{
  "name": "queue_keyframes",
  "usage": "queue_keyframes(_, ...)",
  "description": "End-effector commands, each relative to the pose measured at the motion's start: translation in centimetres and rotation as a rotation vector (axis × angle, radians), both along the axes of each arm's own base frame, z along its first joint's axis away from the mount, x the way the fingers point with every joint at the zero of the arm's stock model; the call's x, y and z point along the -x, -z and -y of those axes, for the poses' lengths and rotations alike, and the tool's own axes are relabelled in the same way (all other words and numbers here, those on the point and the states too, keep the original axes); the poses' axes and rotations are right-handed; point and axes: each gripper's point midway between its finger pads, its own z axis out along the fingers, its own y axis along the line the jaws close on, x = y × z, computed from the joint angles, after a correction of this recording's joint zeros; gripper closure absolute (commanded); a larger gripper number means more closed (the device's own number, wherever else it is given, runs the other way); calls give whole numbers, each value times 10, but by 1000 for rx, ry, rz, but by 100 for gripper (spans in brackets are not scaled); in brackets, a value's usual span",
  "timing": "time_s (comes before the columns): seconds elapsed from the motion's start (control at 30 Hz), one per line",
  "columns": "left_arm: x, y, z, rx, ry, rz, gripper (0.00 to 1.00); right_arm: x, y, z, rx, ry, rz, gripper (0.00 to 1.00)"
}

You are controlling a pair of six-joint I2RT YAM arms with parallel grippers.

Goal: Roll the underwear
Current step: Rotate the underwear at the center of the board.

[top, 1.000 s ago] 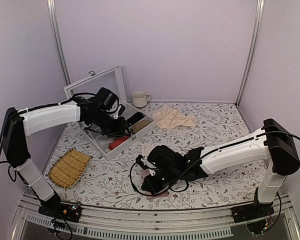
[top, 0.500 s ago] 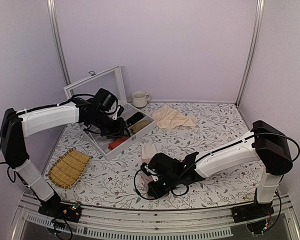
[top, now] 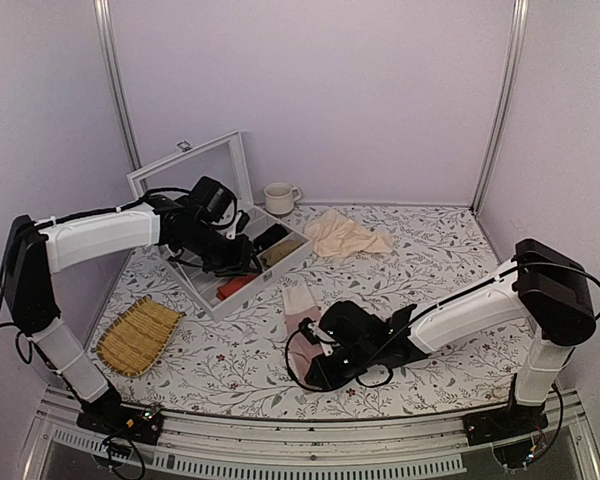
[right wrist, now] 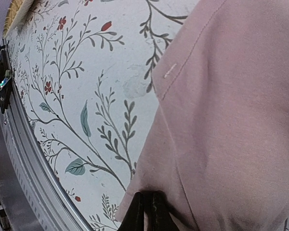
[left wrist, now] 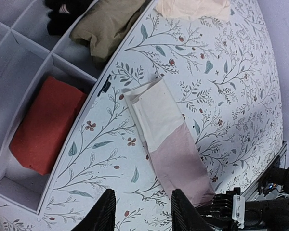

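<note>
The underwear (top: 300,305) lies as a folded strip on the floral table, cream waistband end (left wrist: 154,113) toward the box and dusty-pink end (left wrist: 180,163) toward the front. My right gripper (top: 313,378) is low at the pink end. In the right wrist view its fingertips (right wrist: 148,204) are pressed together, shut on the edge of the pink fabric (right wrist: 226,115). My left gripper (left wrist: 144,214) hangs open above the table beside the box, nothing between its fingers (left wrist: 105,211). In the top view the left gripper (top: 242,262) is over the box's near side.
A white compartment box (top: 212,310) with a raised lid holds a red bundle (left wrist: 48,125), an olive cloth (left wrist: 106,24) and a black item. A beige cloth (top: 345,237) and a cup (top: 278,197) sit at the back. A bamboo tray (top: 138,335) lies front left.
The right gripper has moved right and slightly away from the front edge with the pink end in its grip, uncovering more of the strip. The left arm has not moved.
</note>
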Motion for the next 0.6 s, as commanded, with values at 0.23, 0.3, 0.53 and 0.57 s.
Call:
queue_keyframes(0.23,-13,-2,5,19,-9,7,61,-13,41,107,328,134,2,92)
queue_keyframes(0.3,-13,-2,6,19,-8,7,60,-18,38,119,349,165,13,92)
queue_keyframes(0.53,-17,-3,10,26,-1,8,60,-40,10,137,340,248,65,91)
queue_keyframes(0.57,-18,-3,11,29,1,7,60,-42,3,132,324,245,74,91)
